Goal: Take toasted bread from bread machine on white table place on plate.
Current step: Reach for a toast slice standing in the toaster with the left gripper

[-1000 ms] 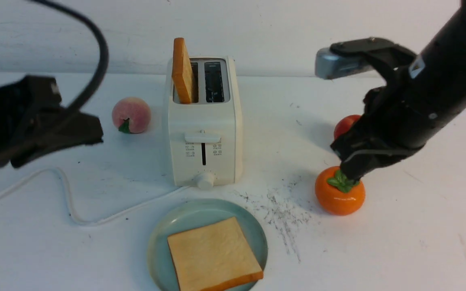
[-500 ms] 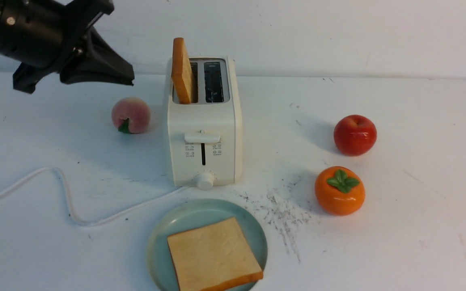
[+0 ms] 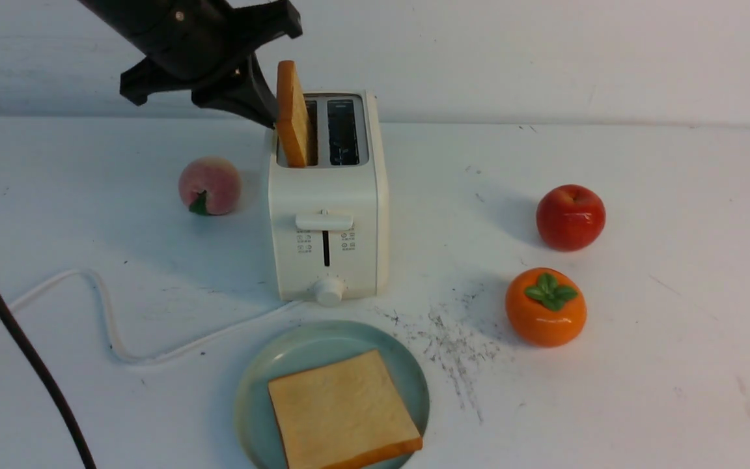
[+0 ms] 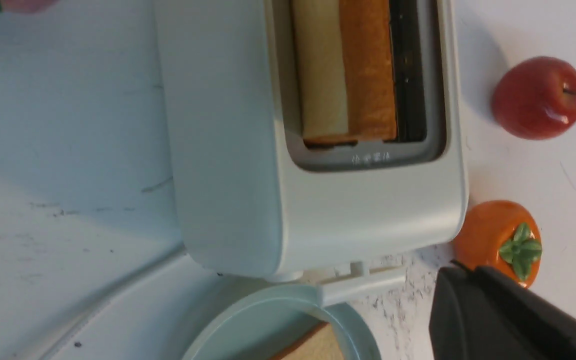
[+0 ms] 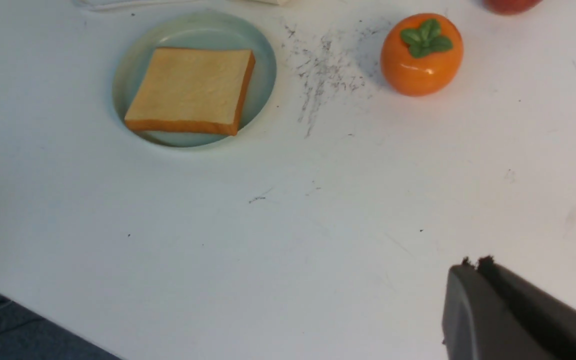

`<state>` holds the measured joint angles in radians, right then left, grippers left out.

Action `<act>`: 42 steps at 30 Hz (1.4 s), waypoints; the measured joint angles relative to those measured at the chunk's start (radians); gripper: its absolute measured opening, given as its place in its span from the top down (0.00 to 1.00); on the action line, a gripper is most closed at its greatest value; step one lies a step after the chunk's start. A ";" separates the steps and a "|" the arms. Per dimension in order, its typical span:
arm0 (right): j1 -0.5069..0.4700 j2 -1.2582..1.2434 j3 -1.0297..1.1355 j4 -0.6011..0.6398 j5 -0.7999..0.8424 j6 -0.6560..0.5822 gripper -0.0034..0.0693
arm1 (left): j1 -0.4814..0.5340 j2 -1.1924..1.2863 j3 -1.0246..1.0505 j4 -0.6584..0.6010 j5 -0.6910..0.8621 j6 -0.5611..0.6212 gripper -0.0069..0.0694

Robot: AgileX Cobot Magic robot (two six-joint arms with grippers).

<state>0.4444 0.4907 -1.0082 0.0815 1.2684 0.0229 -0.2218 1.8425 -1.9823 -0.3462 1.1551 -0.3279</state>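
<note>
We can read no words with certainty. The bread machine (image 3: 326,195), centre frame, bears tiny printed icons (image 3: 306,243) beside its lever; a short row of characters (image 4: 370,159) on its slot surround stays illegible.

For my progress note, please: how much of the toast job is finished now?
Done: one slice of toast lies flat on the plate. In hand: nothing held; the shut left claw hovers beside the second slice, standing in the left slot of the bread machine; the right claw is shut over the table. Left: grasp that slice, lift it out, lay it on the plate.
</note>
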 joint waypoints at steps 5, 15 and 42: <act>0.000 -0.003 0.019 -0.035 0.000 0.027 0.96 | -0.025 0.003 -0.052 0.039 0.005 -0.041 0.87; 0.000 -0.001 0.023 -0.041 -0.009 0.044 0.95 | -0.093 0.073 -0.052 0.136 -0.031 -0.196 0.47; 0.000 -0.001 0.026 0.024 -0.010 0.047 0.93 | -0.094 0.198 -0.052 0.196 -0.182 -0.156 0.44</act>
<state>0.4444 0.4898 -0.9826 0.1051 1.2582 0.0696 -0.3155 2.0406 -2.0339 -0.1503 0.9730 -0.4835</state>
